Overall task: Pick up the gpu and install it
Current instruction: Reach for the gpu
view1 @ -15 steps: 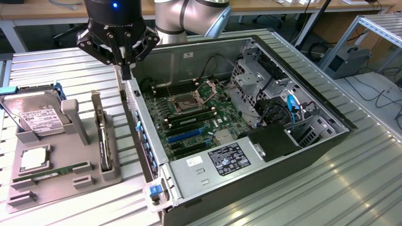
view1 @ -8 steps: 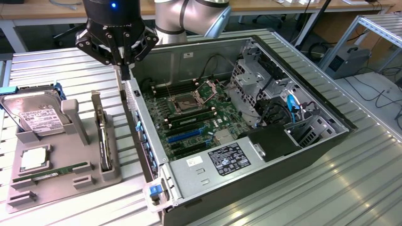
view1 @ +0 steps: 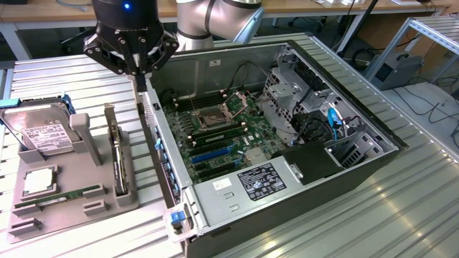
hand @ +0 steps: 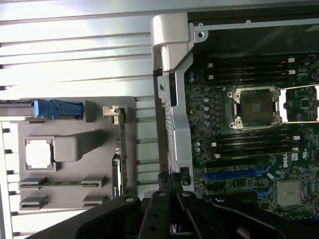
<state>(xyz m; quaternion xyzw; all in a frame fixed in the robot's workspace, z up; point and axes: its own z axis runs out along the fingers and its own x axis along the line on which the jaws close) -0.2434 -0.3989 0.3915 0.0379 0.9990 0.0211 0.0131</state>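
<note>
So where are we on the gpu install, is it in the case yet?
Nothing done yet. The gpu stands on edge in the grey tray, outside the case. In hand: nothing I can see; the gripper is shut above the case's rear wall, clear of the card. Left: the whole pick and install; the blue slot on the motherboard is empty.

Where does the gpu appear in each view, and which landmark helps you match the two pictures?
Exterior view: the gpu stands on edge in the grey holder, on the exterior view's left of the computer case.
Wrist view: the gpu stands on edge along the holder's side nearest the case.
Shared landmark: the CPU chip lying flat in the same holder.
</note>
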